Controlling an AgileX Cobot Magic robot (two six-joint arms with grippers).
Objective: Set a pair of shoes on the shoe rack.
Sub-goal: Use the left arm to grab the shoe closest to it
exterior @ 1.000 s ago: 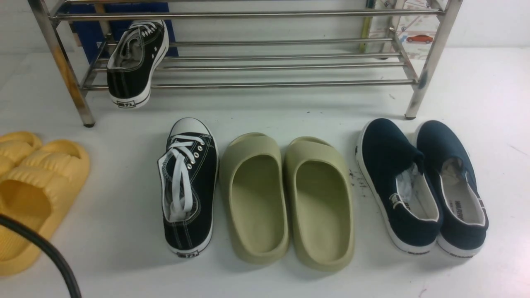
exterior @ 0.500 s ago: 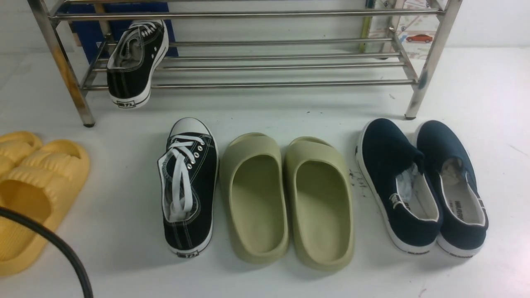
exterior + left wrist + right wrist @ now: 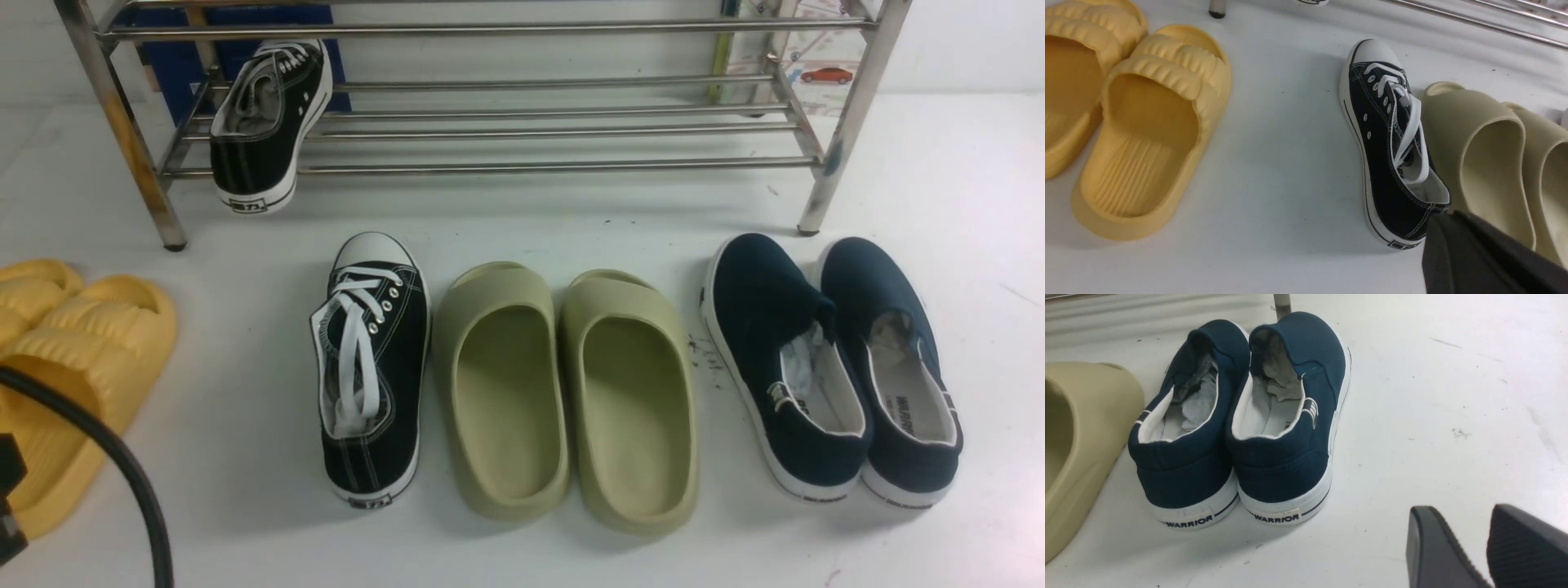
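Note:
One black lace-up sneaker (image 3: 265,122) lies tilted on the left end of the steel shoe rack (image 3: 531,167), its heel hanging over the front bar. The other black sneaker (image 3: 371,376) stands on the white floor, toe toward the rack, beside the olive slides; it also shows in the left wrist view (image 3: 1392,147). My left gripper (image 3: 1443,216) shows as one dark mass with no gap, high above the floor and clear of this sneaker. My right gripper (image 3: 1466,508) is open and empty above bare floor, right of the navy slip-ons (image 3: 1241,420).
Two olive-green slides (image 3: 571,392) sit right of the floor sneaker. Navy slip-ons (image 3: 833,367) lie further right. Yellow slides (image 3: 73,359) lie at far left. My left arm's black cable (image 3: 122,482) crosses the bottom-left corner.
The left arm's cable has shifted up and inward at the bottom left, and a black part of the arm now shows at the left edge. The shoes have not moved.

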